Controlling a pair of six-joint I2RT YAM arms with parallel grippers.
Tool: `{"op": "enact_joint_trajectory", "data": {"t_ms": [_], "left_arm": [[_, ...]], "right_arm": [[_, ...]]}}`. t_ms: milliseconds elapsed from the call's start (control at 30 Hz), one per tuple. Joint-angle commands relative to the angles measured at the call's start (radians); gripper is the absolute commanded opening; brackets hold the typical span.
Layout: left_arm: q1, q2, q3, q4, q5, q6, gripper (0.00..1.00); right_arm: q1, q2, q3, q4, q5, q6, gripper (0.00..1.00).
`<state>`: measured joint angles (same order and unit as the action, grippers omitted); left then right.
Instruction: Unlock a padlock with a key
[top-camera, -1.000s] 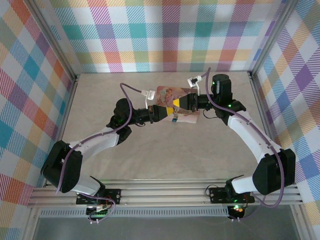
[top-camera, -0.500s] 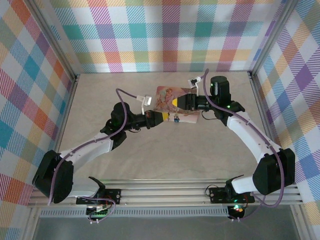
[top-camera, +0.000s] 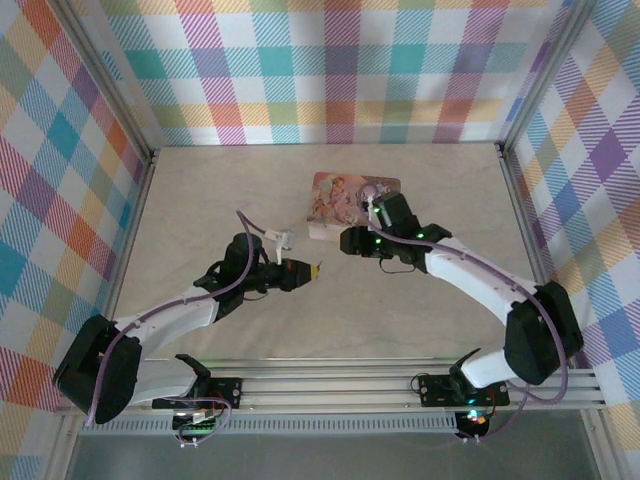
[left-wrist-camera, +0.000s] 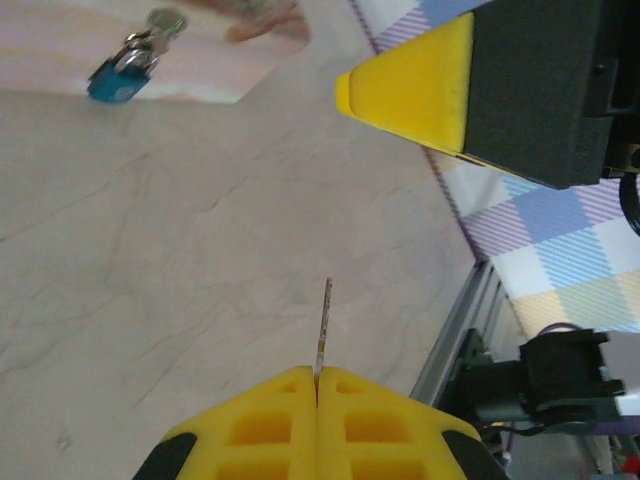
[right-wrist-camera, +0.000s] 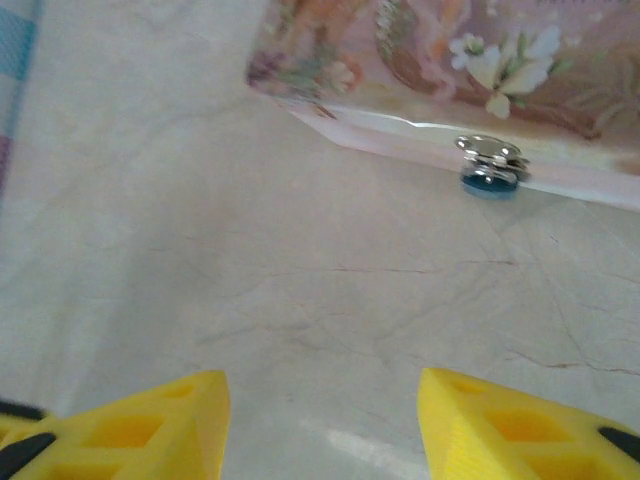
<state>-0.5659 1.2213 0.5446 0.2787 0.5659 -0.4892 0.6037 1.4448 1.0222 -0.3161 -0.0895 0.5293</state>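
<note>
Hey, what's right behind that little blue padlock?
The pink picture-printed box sits directly behind the padlock, its lower front edge against the metal shackle. Whether the shackle is hooked to the box cannot be seen; the lock itself covers that spot.

top: overhead, looking down | wrists: low, close to table (right-wrist-camera: 300, 300) | both wrists share padlock (left-wrist-camera: 122, 78), pink box (right-wrist-camera: 450, 50)
</note>
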Motion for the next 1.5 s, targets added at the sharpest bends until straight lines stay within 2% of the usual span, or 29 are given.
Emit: {"op": "enact_joint_trajectory", "data": {"t_ms": [0,233,467,800,1167,1467], "left_arm": [[0.012,-0.020,-0.034,-0.028,-0.037,0.054,0.00],[0.011,0.012,-0.064,0.013,-0.030,0.039,0.00],[0.011,-0.033,-0.072,-0.029,-0.055,0.063,0.00],[0.011,-0.046,-0.081,-0.035,-0.066,0.072,0.00],[0.011,-0.039,-0.080,-0.044,-0.070,0.090,0.00],[0.011,-0.043,-0.087,-0.044,-0.073,0.095,0.00]], "right_arm": [[0.024,0.076,-0.001,0.026,0.152,0.036,0.52],[0.065,0.288,0.116,0.054,0.269,0.074,0.53],[0.067,0.403,0.223,0.019,0.391,0.099,0.52],[0.066,0.475,0.269,-0.011,0.449,0.129,0.50],[0.067,0.533,0.279,0.035,0.474,0.120,0.47],[0.066,0.541,0.285,0.054,0.478,0.100,0.33]]}}
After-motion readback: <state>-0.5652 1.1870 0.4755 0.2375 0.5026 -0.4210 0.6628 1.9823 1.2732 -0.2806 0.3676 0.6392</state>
